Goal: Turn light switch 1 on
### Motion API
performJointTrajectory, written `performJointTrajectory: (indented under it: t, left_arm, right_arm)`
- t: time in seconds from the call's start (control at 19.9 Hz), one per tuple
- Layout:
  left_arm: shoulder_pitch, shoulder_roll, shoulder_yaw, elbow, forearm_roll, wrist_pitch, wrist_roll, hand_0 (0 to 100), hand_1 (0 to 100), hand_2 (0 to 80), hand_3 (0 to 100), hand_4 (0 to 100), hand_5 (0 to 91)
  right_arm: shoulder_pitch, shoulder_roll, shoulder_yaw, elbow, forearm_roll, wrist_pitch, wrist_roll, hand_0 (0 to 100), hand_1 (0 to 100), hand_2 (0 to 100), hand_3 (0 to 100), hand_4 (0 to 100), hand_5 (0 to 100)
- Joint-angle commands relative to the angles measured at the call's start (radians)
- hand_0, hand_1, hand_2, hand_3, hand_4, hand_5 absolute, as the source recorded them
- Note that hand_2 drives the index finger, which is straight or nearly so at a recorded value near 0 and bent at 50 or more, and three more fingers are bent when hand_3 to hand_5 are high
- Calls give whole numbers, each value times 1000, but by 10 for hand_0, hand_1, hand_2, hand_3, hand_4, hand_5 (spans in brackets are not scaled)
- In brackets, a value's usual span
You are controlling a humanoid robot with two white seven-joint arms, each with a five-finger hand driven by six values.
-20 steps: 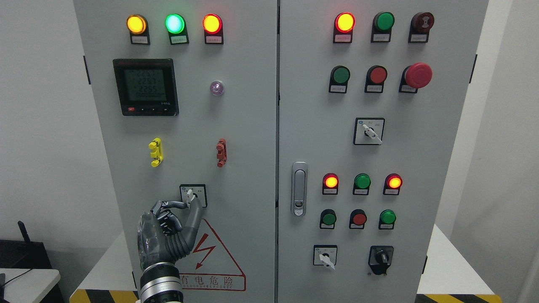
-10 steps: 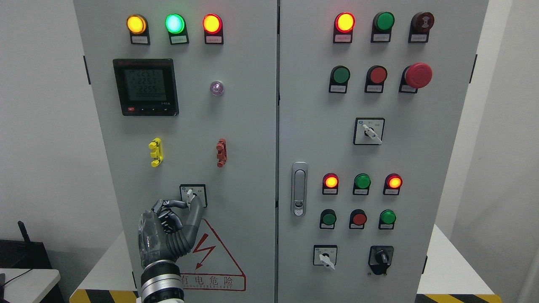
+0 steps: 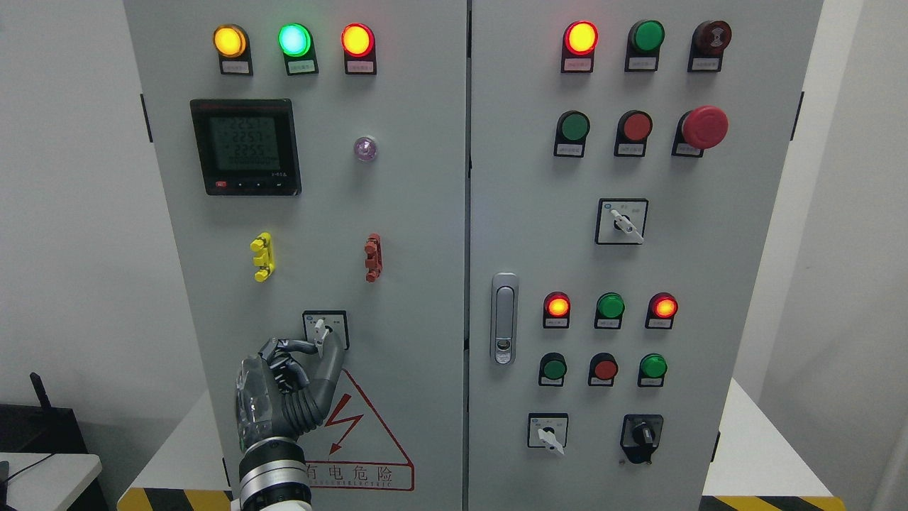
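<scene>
warning sign (image 3: 358,474) — 有电危险 | meter (image 3: 245,146) — 225 readings

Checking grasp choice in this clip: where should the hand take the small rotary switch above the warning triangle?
Pinch the white lever of the rotary switch, coming from below-left as the left hand does. The lever juts out from the door, giving two narrow flanks; the square plate offers nothing to grip.

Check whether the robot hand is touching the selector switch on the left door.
Touching: the head view shows the left robot hand with its fingertips meeting the selector switch lever, no gap visible.
</scene>
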Motion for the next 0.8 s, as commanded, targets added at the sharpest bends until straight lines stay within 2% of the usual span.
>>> performJointTrajectory:
  t: [0.0, 0.75]
  left_arm:
    - [-11, 0, 0, 0, 0, 3, 0, 203, 538, 566, 1000, 1000, 874]
    - [-14, 0, -2, -4, -2, 34, 0, 213, 506, 583, 1000, 1000, 872]
  right_arm:
    - [0, 0, 23, 0, 5, 1, 0, 120, 389, 0, 0, 0, 0]
    - [0, 0, 23, 0, 5, 1, 0, 120, 389, 0, 0, 0, 0]
